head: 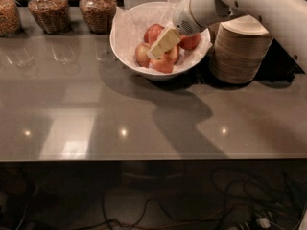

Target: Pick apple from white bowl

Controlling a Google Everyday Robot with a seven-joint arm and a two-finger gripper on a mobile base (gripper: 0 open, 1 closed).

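The white bowl (127, 47), lined with crinkled white tissue paper, stands at the back middle of the grey table. Several red apples lie in it: one at the back (153, 32), one at the left (141, 54), one at the front (163, 64) and one at the right (191, 42). My gripper (159, 45) reaches in from the upper right on the white arm (249, 1). Its cream fingers (164, 41) point down-left over the middle of the apples, just above the front one. I cannot tell if it touches any apple.
A tall stack of beige disposable bowls (241, 51) stands right beside the white bowl, under the arm. Three glass jars of grain or nuts (97, 7) line the back left edge. Cables lie on the floor below the table's front edge.
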